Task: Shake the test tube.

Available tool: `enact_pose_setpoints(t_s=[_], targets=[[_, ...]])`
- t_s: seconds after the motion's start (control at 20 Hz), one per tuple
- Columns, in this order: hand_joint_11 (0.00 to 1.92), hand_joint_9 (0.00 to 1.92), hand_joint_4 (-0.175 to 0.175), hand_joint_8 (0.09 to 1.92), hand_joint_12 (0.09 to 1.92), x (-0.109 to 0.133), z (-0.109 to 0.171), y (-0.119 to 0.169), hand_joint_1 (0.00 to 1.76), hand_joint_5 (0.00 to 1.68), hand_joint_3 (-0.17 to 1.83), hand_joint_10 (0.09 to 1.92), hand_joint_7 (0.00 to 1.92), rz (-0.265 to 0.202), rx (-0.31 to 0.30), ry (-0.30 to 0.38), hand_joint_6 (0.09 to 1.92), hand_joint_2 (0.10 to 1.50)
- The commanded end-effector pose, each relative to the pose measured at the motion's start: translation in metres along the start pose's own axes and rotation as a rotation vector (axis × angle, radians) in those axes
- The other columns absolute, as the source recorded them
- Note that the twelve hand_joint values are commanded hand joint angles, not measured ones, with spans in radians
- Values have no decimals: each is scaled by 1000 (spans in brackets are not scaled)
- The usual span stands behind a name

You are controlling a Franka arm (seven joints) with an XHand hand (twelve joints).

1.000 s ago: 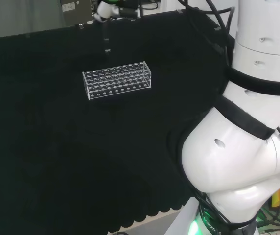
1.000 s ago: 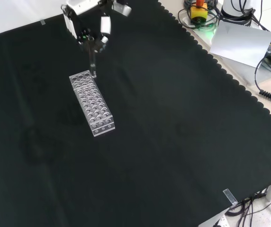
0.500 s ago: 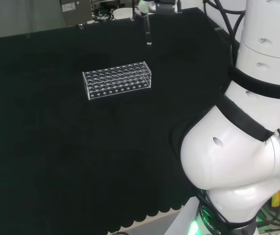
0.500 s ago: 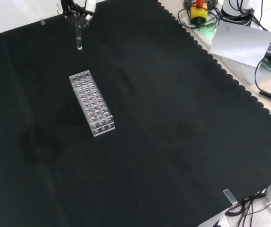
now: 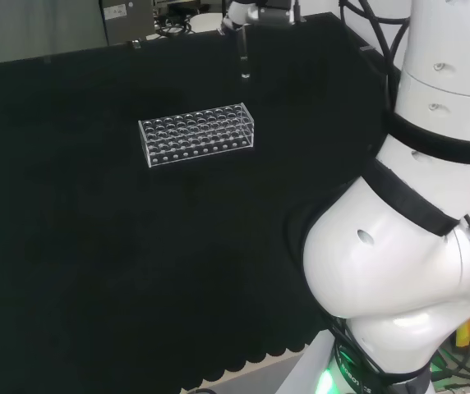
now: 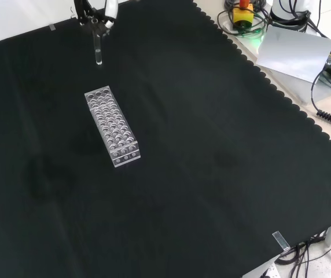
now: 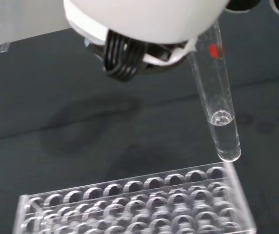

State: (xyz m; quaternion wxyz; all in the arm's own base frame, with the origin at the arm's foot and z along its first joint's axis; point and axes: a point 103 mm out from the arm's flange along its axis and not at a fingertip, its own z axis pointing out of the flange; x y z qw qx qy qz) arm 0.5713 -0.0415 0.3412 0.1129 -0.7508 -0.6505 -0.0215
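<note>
Front view: robot hand (image 6: 99, 11) holds test tube (image 6: 98, 49) upright above rack (image 6: 111, 125).

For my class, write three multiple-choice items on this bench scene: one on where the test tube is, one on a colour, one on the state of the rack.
1. Where is the test tube?
A. Lying on the cloth
B. Held in the air by the hand, clear of the rack
C. Standing in a hole of the rack

2. What colour is the cloth on the bench?
A. Black
B. White
C. Red

3. What state is the rack in?
A. Tipped on its side
B. Upright on the cloth, with no tube seen in its holes
C. Lifted by the hand

Key: 1 B, the front view shows the tube hanging from the hand, away from the rack. 2 A, the cloth is black in the head and front views. 3 B, the rack stands flat and the holes that show look empty.
</note>
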Motion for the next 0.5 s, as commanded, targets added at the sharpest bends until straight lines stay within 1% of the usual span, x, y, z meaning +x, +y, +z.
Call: enact_pose_setpoints(t_s=[0.05, 0.3, 0.4, 0.5], targets=[[1320, 1797, -175, 291, 914, 56, 12, 3, 1236, 1485, 696, 211, 1868, -84, 27, 41, 277, 575], [1320, 1797, -175, 290, 914, 103, 21, 2, 1236, 1486, 696, 210, 1868, -158, 48, 53, 276, 574], [1320, 1797, -175, 290, 915, 116, 24, 1, 1236, 1486, 696, 209, 1868, -181, 58, 65, 275, 574], [1320, 1797, -175, 290, 915, 123, 26, 2, 1236, 1486, 696, 209, 1869, -196, 67, 77, 275, 574]])
